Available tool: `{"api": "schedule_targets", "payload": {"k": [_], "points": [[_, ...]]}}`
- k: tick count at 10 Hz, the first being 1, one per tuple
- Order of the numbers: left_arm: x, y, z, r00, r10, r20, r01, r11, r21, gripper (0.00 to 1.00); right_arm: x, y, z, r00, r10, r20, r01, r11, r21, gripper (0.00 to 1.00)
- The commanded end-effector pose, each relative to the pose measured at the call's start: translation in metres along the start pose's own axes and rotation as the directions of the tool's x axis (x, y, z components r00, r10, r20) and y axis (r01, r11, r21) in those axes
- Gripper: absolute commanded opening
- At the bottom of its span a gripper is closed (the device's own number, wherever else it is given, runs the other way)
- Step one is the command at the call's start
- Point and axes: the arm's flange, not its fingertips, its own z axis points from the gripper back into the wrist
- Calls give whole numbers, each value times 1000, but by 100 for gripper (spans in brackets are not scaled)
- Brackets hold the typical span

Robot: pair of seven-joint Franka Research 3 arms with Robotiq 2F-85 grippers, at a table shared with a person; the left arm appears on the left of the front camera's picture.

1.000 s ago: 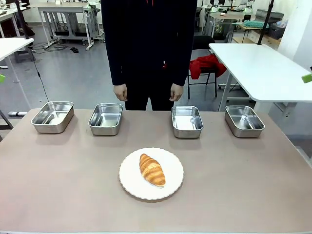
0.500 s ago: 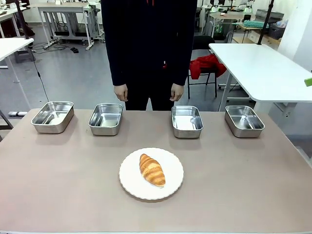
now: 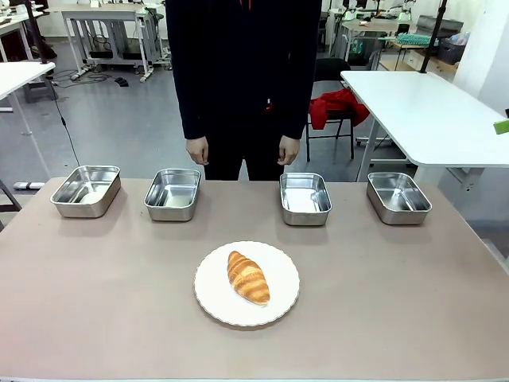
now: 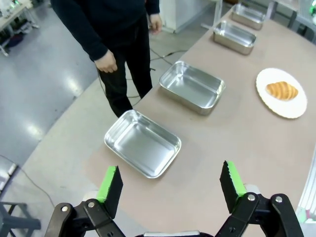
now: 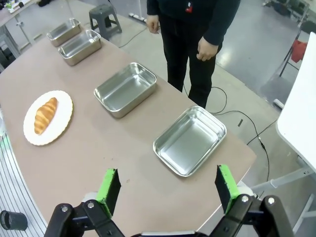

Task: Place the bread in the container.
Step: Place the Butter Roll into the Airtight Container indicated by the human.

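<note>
Mostly the cropping is at the edges. The person (image 3: 242, 72) at the far side is cut off above the chest in the front view. A green sliver (image 3: 501, 126) at that view's right edge is too small to identify. Both wrist views lose the gripper bodies off the bottom of the frame.

The left gripper (image 4: 170, 167) has its green-padded fingers spread wide with nothing between them, above the table's left end. Along the far side of the matte, taupe table (image 3: 95, 302) stand four shiny steel trays. They are rectangular, with rounded corners and rolled rims. From left to right they are the leftmost container (image 3: 83, 210), second container (image 3: 169, 213), third container (image 3: 305, 219) and rightmost container (image 3: 398, 217). The widest gap lies between the middle two.

The bread (image 3: 248, 277) is golden brown with a ridged crust. It lies diagonally on a round white plate (image 3: 211, 298) near the table's middle, nearer than the row and well apart from every container. Neither gripper touches it.

The person's dark-sleeved hands (image 3: 196, 150) hang down just beyond the far edge, behind that middle gap. Farther right stand a chair draped with red cloth (image 3: 338, 107) and a white table (image 3: 421, 103). The right gripper (image 5: 167, 170) is spread just as wide, with nothing in it, above the table's right end.
</note>
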Motion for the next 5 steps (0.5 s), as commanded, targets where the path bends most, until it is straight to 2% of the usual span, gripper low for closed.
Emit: {"api": "schedule_targets", "payload": {"k": [1, 5], "points": [[4, -17, 1, 997, 40, 65, -41, 999, 11, 100, -1, 7, 2, 998, 39, 52, -40, 999, 15, 100], [9, -26, 1, 991, 101, 88, -104, 994, 33, 100, 4, 10, 3, 996, 39, 79, -41, 999, 32, 100]]}}
